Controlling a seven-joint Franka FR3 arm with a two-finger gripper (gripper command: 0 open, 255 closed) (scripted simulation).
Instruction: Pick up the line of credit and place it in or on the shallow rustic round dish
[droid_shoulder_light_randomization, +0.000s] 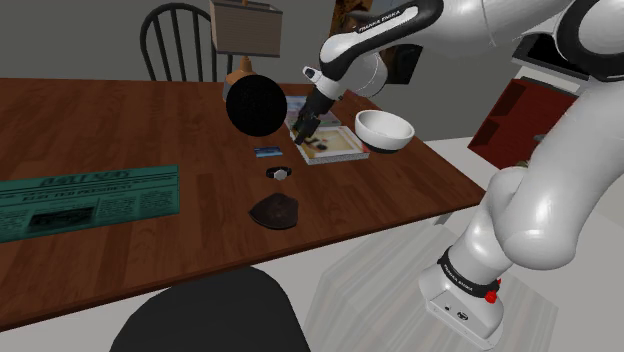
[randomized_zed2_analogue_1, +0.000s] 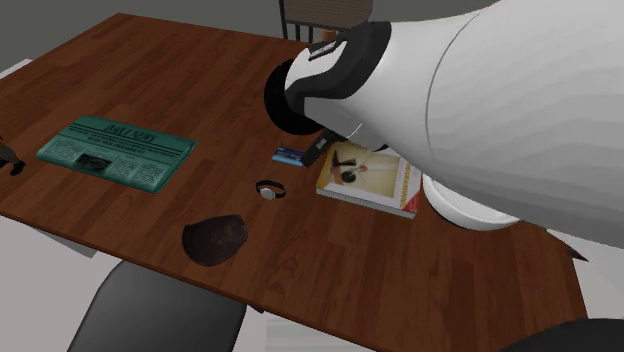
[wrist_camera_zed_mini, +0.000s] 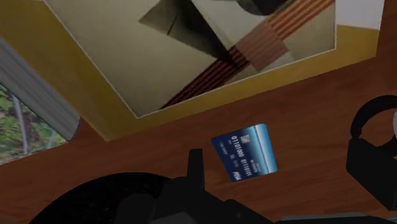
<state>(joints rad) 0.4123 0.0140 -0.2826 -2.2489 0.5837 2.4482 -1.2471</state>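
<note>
On the table (droid_shoulder_light_randomization: 120, 120), blue card (wrist_camera_zed_mini: 245, 151) near the hand (droid_shoulder_light_randomization: 303, 128), its opening unclear.

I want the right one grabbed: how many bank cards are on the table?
1. The blue card lies on the table beside the book, near the watch; the arm may hide others.

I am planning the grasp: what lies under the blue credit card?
The credit card lies flat on the wooden table, beside the yellow-edged book. The spot directly beneath the card is covered.
</note>
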